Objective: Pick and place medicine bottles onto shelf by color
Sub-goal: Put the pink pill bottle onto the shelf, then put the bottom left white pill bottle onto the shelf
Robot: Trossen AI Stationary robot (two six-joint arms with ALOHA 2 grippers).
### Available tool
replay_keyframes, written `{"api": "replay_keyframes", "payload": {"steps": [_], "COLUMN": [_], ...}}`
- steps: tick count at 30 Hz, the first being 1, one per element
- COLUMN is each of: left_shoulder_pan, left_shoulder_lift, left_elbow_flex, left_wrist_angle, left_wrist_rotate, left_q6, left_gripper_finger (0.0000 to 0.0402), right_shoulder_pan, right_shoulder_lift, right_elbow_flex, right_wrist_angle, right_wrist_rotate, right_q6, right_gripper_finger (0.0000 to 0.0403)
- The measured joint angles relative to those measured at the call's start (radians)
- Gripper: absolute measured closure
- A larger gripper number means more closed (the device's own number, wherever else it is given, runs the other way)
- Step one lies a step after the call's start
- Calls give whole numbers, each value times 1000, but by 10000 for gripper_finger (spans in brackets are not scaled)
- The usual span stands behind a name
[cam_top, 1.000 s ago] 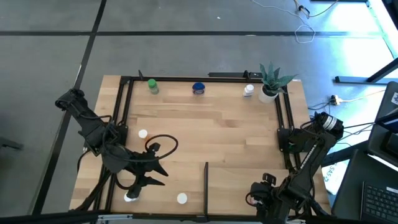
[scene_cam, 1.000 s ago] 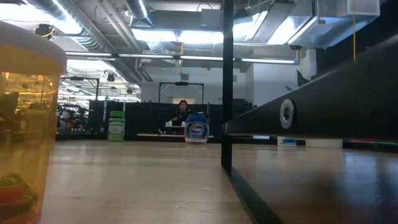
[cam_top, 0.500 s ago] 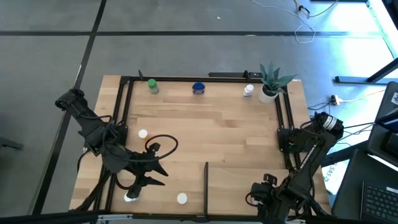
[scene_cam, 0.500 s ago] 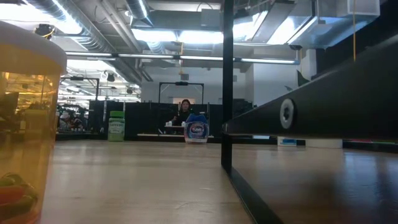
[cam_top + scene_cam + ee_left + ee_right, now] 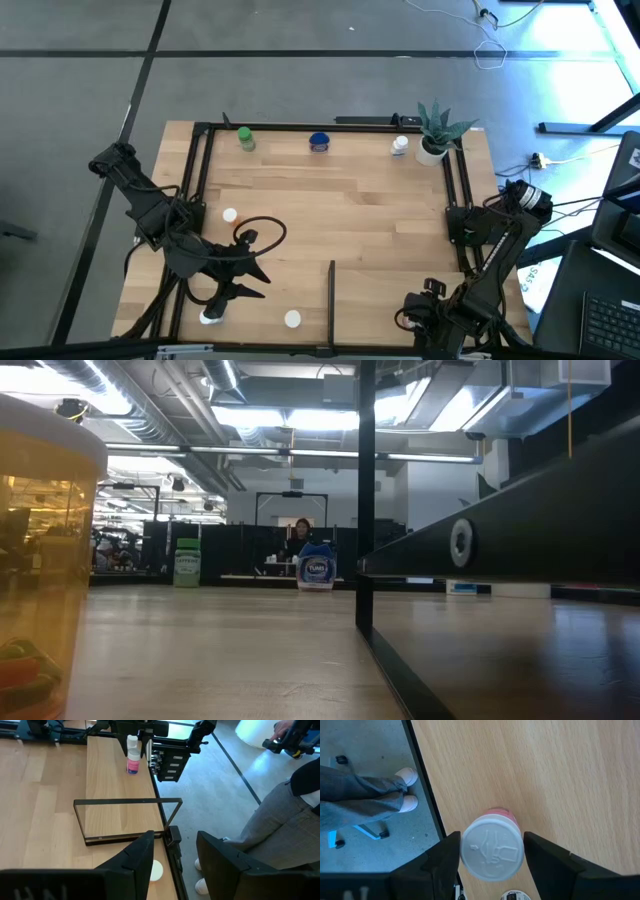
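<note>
The pink bottle (image 5: 492, 847) is seen upright, directly beneath the right pincer (image 5: 492, 865), whose fingers are spread apart around the cap.

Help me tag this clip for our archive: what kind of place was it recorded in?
Probably a robotics lab or workshop inside a large open industrial hall. The wooden table stands on bare concrete floor, exposed ducts and strip lights run overhead, and cables trail across the floor.

light wood table (image 5: 370, 215), bottles: green (image 5: 245, 138), blue (image 5: 319, 143), potted plant (image 5: 436, 130)
</note>
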Motion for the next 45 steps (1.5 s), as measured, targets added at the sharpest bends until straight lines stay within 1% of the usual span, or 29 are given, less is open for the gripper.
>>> {"api": "replay_keyframes", "payload": {"steps": [13,23,30,35,39,43,45], "left_shoulder_pan": [0,0,0,0,0,0,0], "left_shoulder_lift": [0,0,0,0,0,0,0], "left_elbow_flex": [0,0,0,0,0,0,0], "left_wrist_angle": [-4,-8,-8,-13,-21,-32,-33], "left_wrist_rotate": [0,0,0,0,0,0,0], "left_q6": [0,0,0,0,0,0,0], "left_gripper_finger": [258,258,258,258,258,258,258], "right_shoulder_pan": [-4,-34,-34,-35,-40,-47,-48], "right_shoulder_lift": [-24,-25,-25,-25,-26,-27,-27], "right_elbow_flex": [1,1,1,2,41,101,138], "right_wrist_angle": [0,1,2,1,-48,-161,-219], "right_wrist_rotate": [0,0,-56,-63,-58,-53,-30], "right_q6": [0,-51,-48,-48,-48,-50,-51], "right_gripper_finger": [185,185,185,185,185,185,185]}}
